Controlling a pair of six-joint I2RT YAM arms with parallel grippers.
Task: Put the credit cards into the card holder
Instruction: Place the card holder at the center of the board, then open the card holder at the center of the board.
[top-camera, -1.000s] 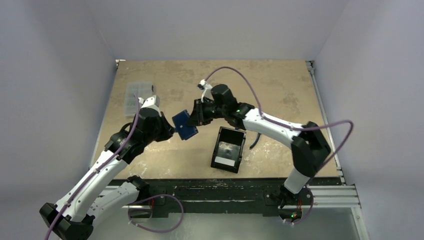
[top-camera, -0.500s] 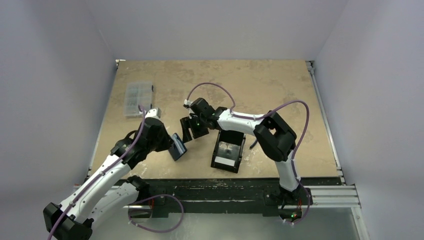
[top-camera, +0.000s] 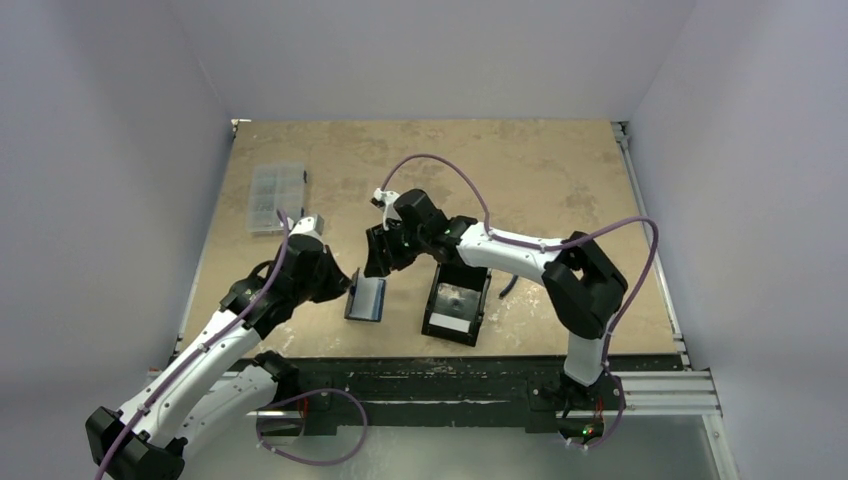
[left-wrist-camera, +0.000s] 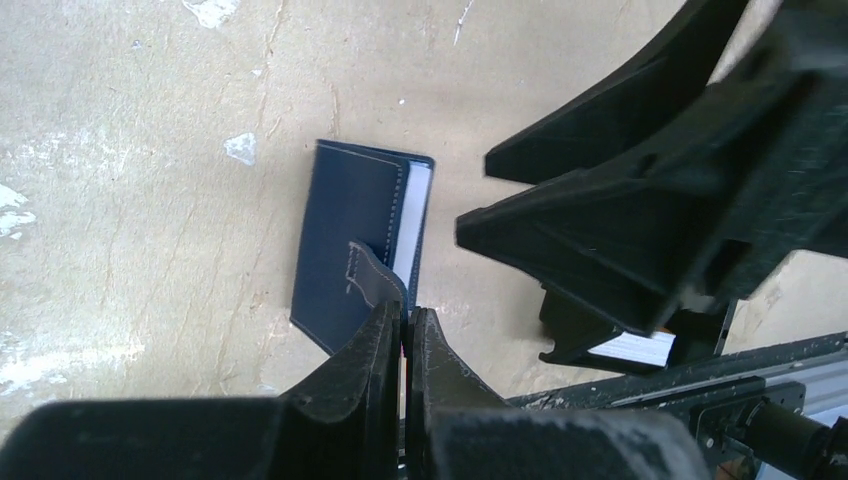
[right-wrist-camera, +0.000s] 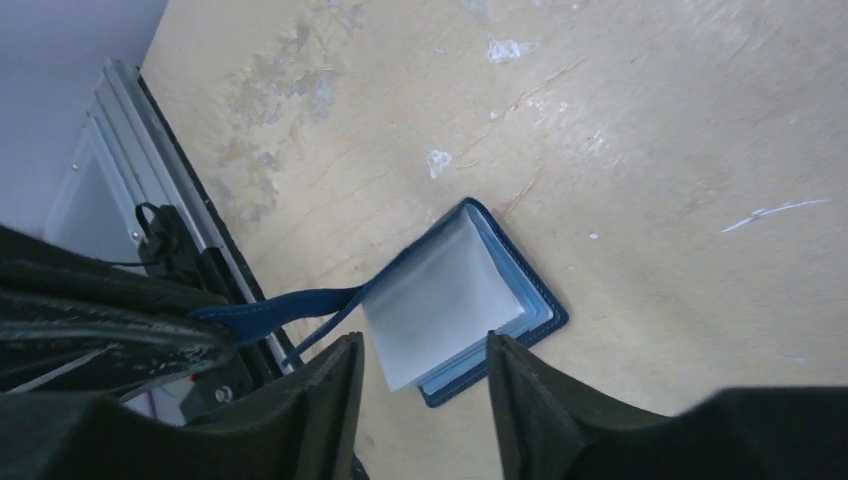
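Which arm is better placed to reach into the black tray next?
Right. Its end effector is open and empty, near the black tray; the left end effector is shut on the card holder cover.

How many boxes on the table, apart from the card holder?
2: a clear compartment box at the far left, a black tray right of the card holder. Others may be hidden.

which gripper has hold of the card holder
The left gripper: it is shut on the navy cover of the card holder, holding it open. The right gripper hangs open above, gripping nothing.
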